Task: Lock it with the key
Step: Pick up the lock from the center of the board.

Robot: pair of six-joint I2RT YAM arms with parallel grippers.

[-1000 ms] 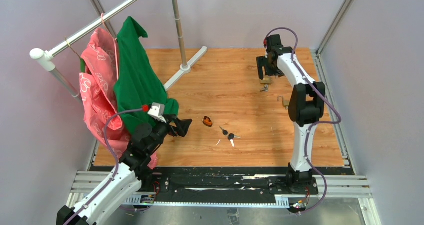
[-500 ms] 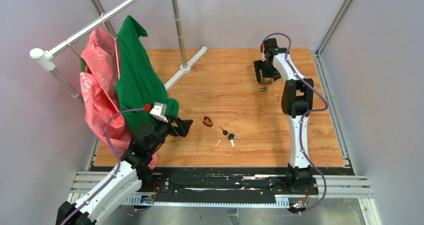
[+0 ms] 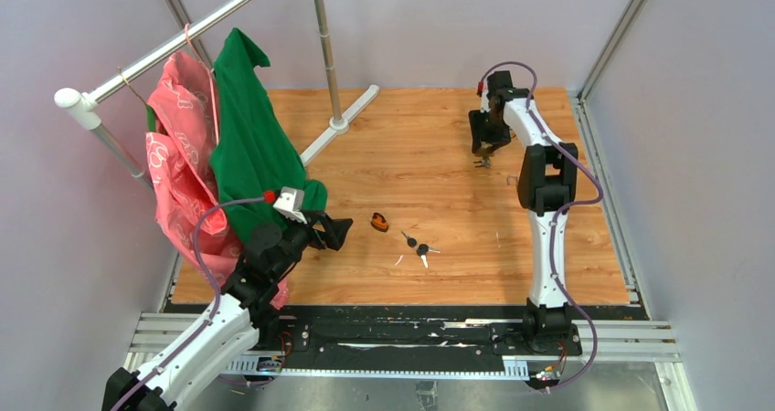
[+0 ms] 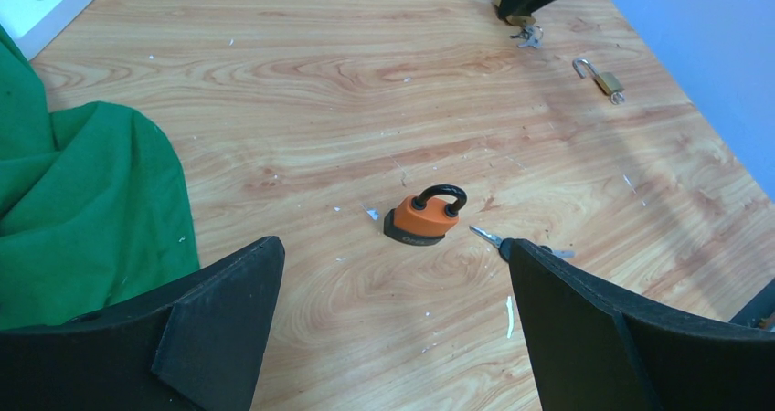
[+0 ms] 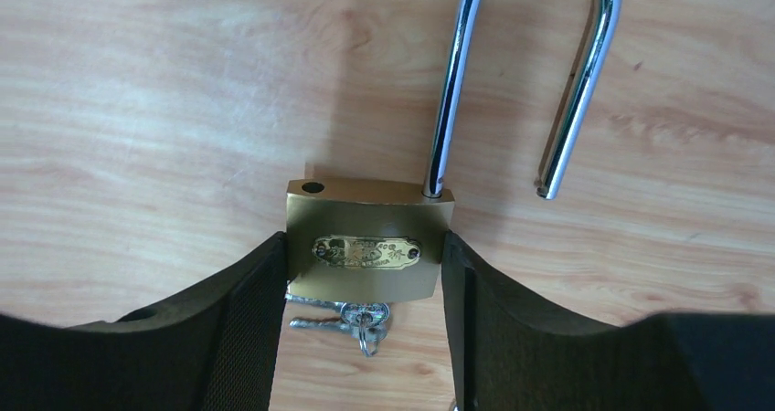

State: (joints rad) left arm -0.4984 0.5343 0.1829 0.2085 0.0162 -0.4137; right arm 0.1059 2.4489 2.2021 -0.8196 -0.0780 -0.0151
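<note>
A brass padlock point(image 5: 366, 247) lies flat on the wooden table at the far right, its steel shackle point(image 5: 585, 82) swung open. A key on a ring point(image 5: 361, 321) sticks out of its underside. My right gripper point(image 5: 364, 258) points down over it point(image 3: 482, 144), and both fingers press the sides of the brass body. An orange padlock point(image 4: 425, 217) with a closed black shackle lies mid-table, with black-headed keys point(image 3: 419, 244) just to its right. My left gripper point(image 4: 391, 251) hovers open at the table's left point(image 3: 334, 231), short of the orange padlock and holding nothing.
A small brass padlock point(image 4: 601, 77) with an open shackle lies near the right arm. A green cloth point(image 3: 251, 146) and a pink garment point(image 3: 178, 173) hang from a white rack point(image 3: 324, 46) at the left; the rack's foot point(image 3: 343, 119) rests on the table.
My right gripper has settled lower over the brass padlock and its fingers have narrowed onto the body. The left arm has stayed put.
</note>
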